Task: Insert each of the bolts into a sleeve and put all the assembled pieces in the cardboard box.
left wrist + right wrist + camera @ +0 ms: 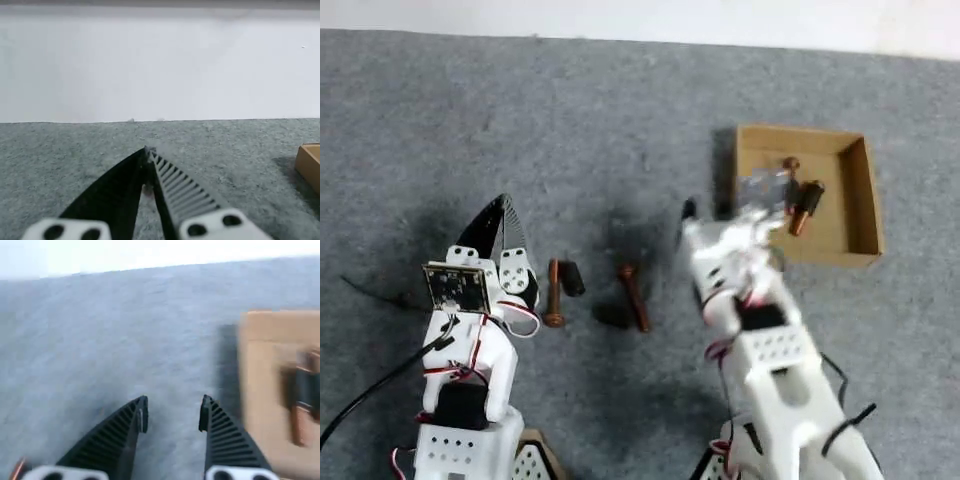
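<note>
Table (620, 120): grey mat, with both arms at its near edge.
Cardboard box (857, 215): on the far right of the mat, open on top. It holds what look like two assembled pieces (805, 208), though blur over that corner leaves the count unsure.
Right gripper (173, 414): claw parted by a moderate gap with nothing in it, over the mat just beside the box wall.
Left gripper (148, 151): claw closed tip to tip and empty, over the mat well apart from the box.
First bolt (553, 292): copper, lying loose near the left arm.
Second bolt (634, 297): copper, lying loose between the two arms.
First sleeve (571, 278): black, lying against the first bolt, not on it.
Second sleeve (612, 316): black, touching the second bolt near its lower end, not on it.
Progress: partly done, by my reading. Some pieces are boxed, and two bolt-and-sleeve pairs remain to be joined and carried over.
</note>
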